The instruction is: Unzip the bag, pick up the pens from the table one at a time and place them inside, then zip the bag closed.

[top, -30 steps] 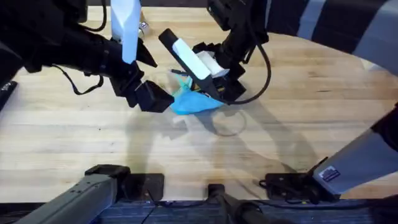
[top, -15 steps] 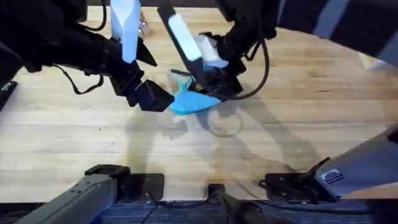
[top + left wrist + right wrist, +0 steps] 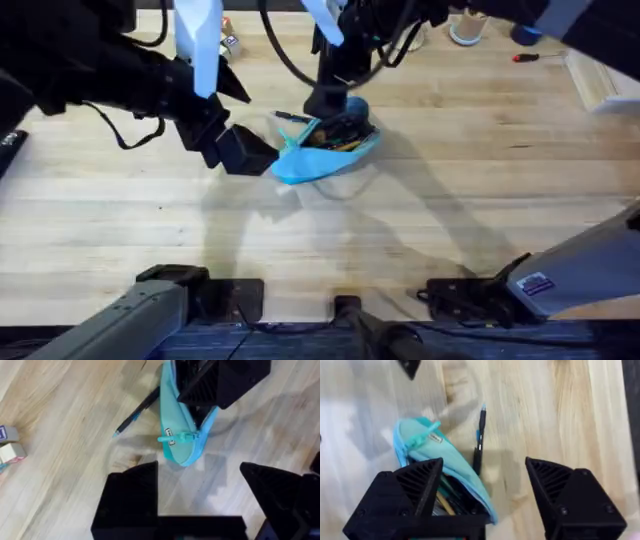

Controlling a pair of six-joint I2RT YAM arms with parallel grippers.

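Here the right end effector (image 3: pixel 333 105), spread open, hides part of the bag (image 3: pixel 325 152); the left end effector (image 3: pixel 200 505) is released; one pen (image 3: pixel 479 442) lies on the wooden surface (image 3: pixel 480 180).

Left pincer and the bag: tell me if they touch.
Apart. The left wrist view shows bare table between the open left pincer and the bag.

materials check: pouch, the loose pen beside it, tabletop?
Bag: looks like soft woven fabric, matte light blue; it sags and folds, with a teal zip pull.
Pen: probably plastic, dark with a slight sheen; thin rigid stick.
Table: wood, butcher-block; glued plank strips and grain show, satin finish.
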